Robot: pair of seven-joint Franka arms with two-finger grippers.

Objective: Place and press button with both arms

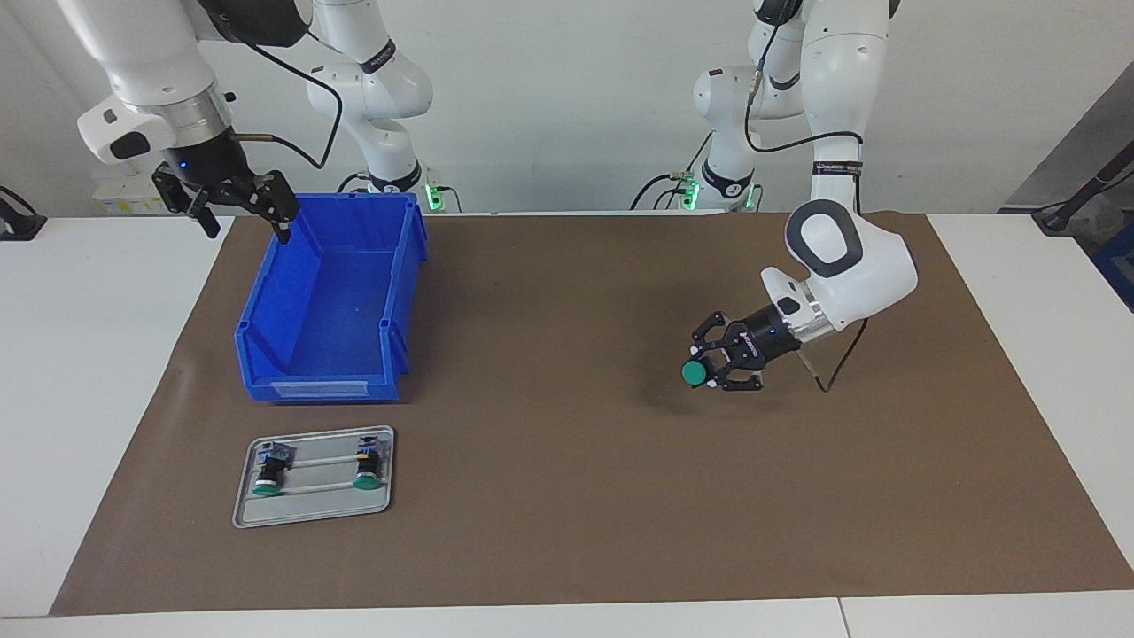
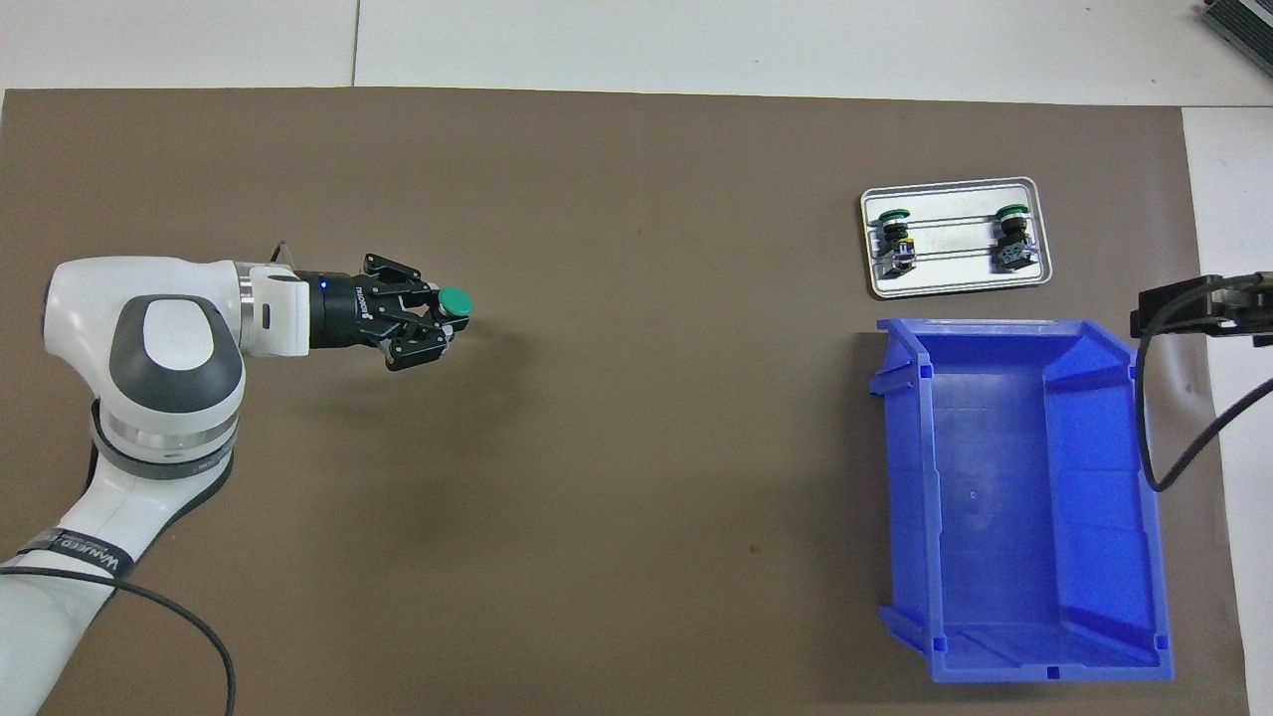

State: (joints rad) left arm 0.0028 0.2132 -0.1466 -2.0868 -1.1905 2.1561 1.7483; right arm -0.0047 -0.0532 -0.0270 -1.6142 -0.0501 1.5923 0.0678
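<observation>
White worktop (image 1: 106, 372) under a wide brown mat (image 1: 567, 496). Blue storage bin (image 1: 332, 301) standing on the mat toward the right arm's end, nearer to the robots than a small metal tray (image 1: 312, 514). Two spare push-buttons (image 1: 270, 468) (image 1: 367, 462) lying side by side in the tray, green caps turned away from the robots.

Left arm (image 1: 842, 257) bent low over the mat toward its own end of the worktop, wrist lying nearly level. Left end effector (image 1: 719, 361) raised above bare mat, clamped on the button (image 1: 694, 373), green cap pointing toward the right arm's end. Right end effector (image 1: 237, 202) waiting in the air at the bin's end nearest the tray, fingers spread wide, holding nothing.
</observation>
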